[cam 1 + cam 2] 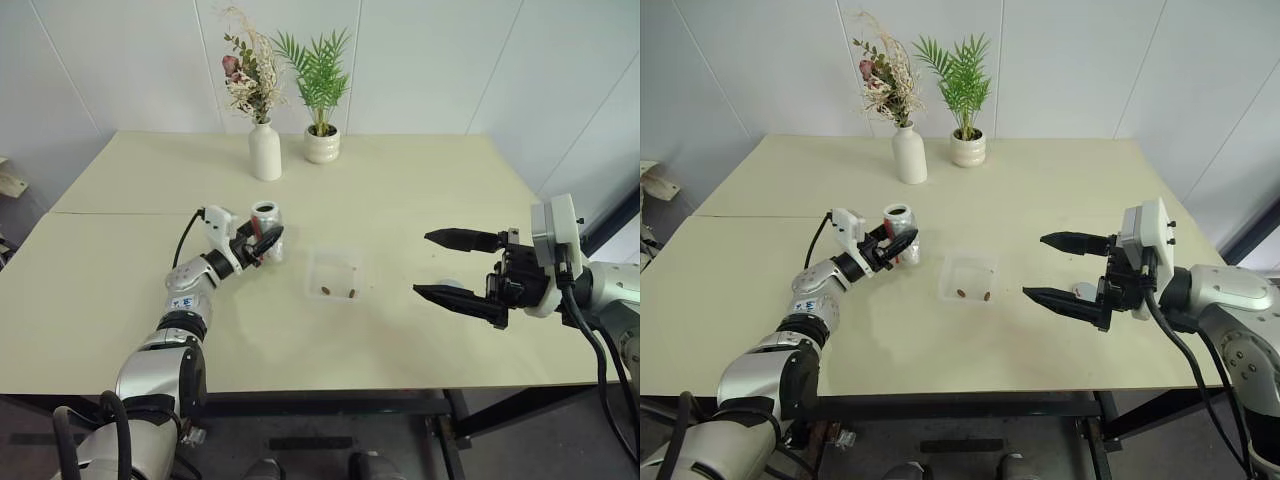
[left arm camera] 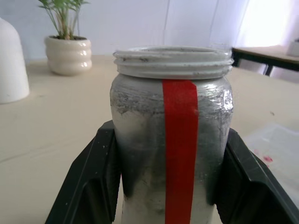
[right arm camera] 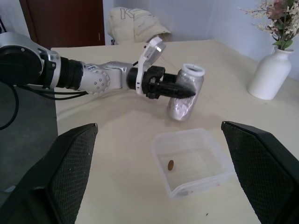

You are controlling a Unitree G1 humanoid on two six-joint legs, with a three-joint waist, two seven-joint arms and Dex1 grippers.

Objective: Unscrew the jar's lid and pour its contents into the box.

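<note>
Our left gripper [image 1: 262,243] is clamped on the open jar [image 1: 266,226], upright just beside the box [image 1: 335,274], where brown contents [image 1: 325,291] already lie. Our right gripper [image 1: 455,268], fingers spread wide and holding nothing, hangs well apart past the box's far side. We judge the step to be setting the jar down: lower it level until its base seats, then release without nudging the box.

White flower vase [image 1: 265,150] stands beside ribbed plant pot [image 1: 322,145] on the table [image 1: 420,190]
</note>
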